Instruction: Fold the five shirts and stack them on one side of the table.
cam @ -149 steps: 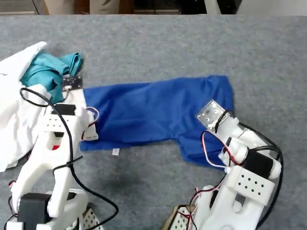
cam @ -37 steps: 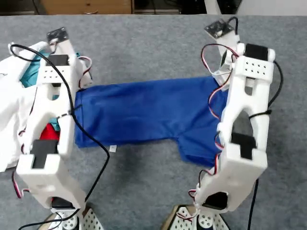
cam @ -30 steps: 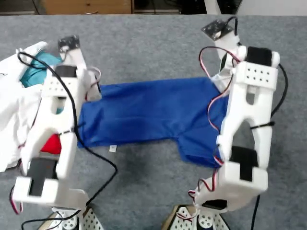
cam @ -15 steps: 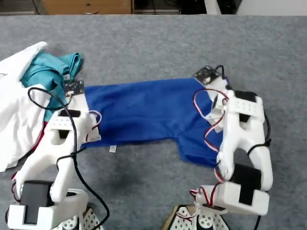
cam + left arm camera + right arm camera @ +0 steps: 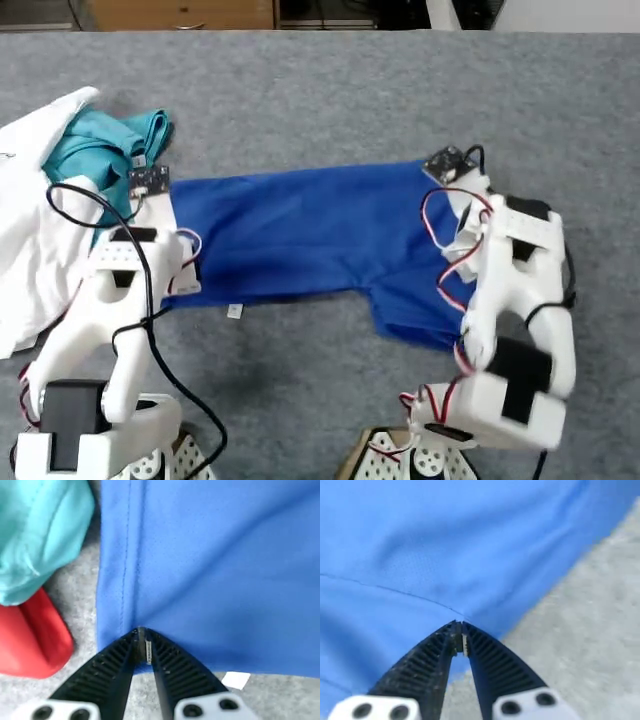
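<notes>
High view: the blue short-sleeved fabric shirt [image 5: 300, 235] lies flat on the grey felt table [image 5: 330, 90]. Its long axis runs from the left gripper [image 5: 160, 205] to the right gripper [image 5: 458, 188], each nearest its own short end. Crumpled white cloth [image 5: 40, 230] and teal cloth [image 5: 100, 150] lie outboard of the left fingers. Bare table ahead of both grippers probably gives room for a fold.

Left wrist view: the fingers are pressed together, tips on the shirt's hemmed edge. Whether fabric is pinched cannot be determined. A red cloth [image 5: 30, 640] lies just beside the hem.

Right wrist view: the fingers are likewise closed, tips at a seam near the shirt's border, with bare table just past it.
</notes>
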Robot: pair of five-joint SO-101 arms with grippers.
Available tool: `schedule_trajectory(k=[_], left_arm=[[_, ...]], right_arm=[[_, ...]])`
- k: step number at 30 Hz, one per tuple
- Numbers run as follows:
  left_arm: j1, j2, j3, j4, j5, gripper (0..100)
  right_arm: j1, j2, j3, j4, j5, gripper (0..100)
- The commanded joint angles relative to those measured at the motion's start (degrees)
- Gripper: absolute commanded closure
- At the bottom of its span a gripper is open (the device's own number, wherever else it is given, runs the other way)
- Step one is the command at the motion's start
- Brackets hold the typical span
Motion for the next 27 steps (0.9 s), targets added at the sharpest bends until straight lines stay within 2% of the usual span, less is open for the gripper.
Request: schedule_trajectory(k=[1,6,11,16,21,27], left_arm=[[-0.7,-1.9,-8.4,5.9,-0.4,98],[-0.4,-8.2,-7.8,8.7,-0.4,98],[1.5,-24.3,5.4,6.4,-2.6,98],[-1.9,-38.5,18.9,-0.4,-2.7,98],[-2.8,-43.3,27.7,-7.8,-2.4,98],[-2.8,-43.0,27.5,-6.9,-2.4,98]], right_arm=[[0.0,-11.1,0.7,4.5,2.4,99.3],[0.5,-26.7,6.1,10.6,9.5,99.3],[0.0,-41.7,18.2,14.6,18.2,99.0],[-0.3,-49.5,29.4,18.2,26.0,96.6],[-6.0,-51.7,36.8,18.7,27.3,79.6],[-8.7,-51.6,37.3,15.8,27.2,79.2]])
